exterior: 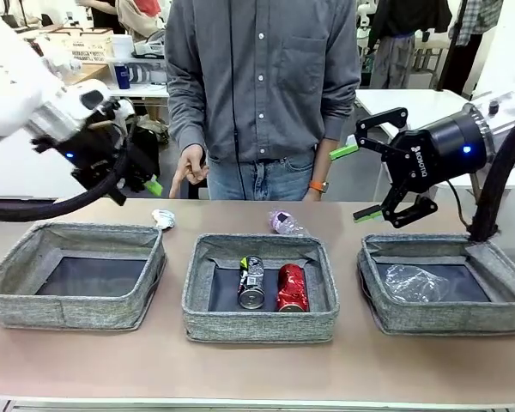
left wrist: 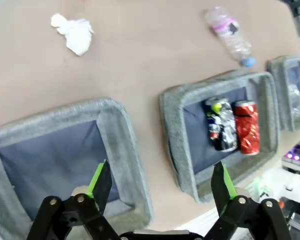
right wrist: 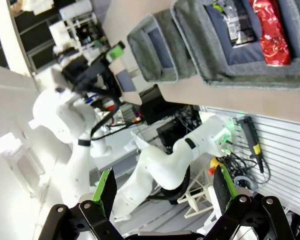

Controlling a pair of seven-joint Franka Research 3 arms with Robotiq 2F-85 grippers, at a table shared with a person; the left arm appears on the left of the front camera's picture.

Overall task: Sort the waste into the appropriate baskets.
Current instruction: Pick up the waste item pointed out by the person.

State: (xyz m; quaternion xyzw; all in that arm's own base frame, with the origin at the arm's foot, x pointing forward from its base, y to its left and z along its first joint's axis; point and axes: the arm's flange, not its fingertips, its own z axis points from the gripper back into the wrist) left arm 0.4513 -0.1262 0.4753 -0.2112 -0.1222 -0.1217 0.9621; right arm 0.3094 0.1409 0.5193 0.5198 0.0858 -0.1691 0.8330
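Three grey fabric baskets stand in a row: left (exterior: 69, 311), middle (exterior: 257, 326), right (exterior: 451, 319). A dark can (exterior: 251, 281) and a red can (exterior: 292, 287) lie side by side in the middle one. The right one holds crumpled clear plastic film. Behind the baskets a white paper wad (exterior: 163, 218) and a pink-labelled bottle (exterior: 285, 224) lie on the table. My left gripper (exterior: 146, 178) hangs open above the table's far left, over the left basket (left wrist: 117, 130). My right gripper (exterior: 356, 183) is open in the air above the right basket's back edge, holding nothing.
A person in a grey shirt stands at the far side, one hand (exterior: 189, 169) pointing down near the table's back edge between the wad and the bottle. The left basket's dark floor is bare. Free tabletop lies in front of the baskets.
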